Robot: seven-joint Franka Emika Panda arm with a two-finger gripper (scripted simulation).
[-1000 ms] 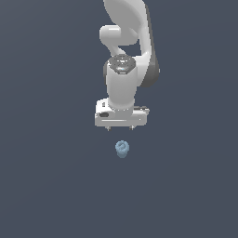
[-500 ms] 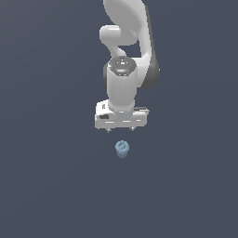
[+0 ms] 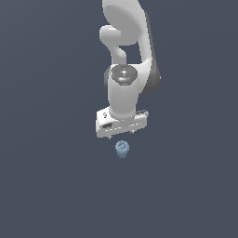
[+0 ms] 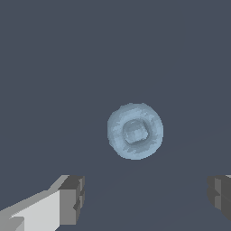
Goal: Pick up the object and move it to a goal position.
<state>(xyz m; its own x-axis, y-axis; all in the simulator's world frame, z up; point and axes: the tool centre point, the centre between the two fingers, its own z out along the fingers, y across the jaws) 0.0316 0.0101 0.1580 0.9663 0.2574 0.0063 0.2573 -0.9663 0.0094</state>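
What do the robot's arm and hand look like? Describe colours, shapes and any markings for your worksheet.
The arm is glossy white with rounded, bulbous links and dark grey at one joint. A round grey metallic cap tops the wrist. The hand is a white boxy block; its fingers have dark grey blocky tips. No cables show.

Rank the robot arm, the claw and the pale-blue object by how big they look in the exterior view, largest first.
1. Robot arm, by far the largest.
2. Claw with its white crossbar, clearly smaller than the arm.
3. Pale-blue object, smallest, just below the claw.

Apparent sizes only; distance from the camera is unknown.
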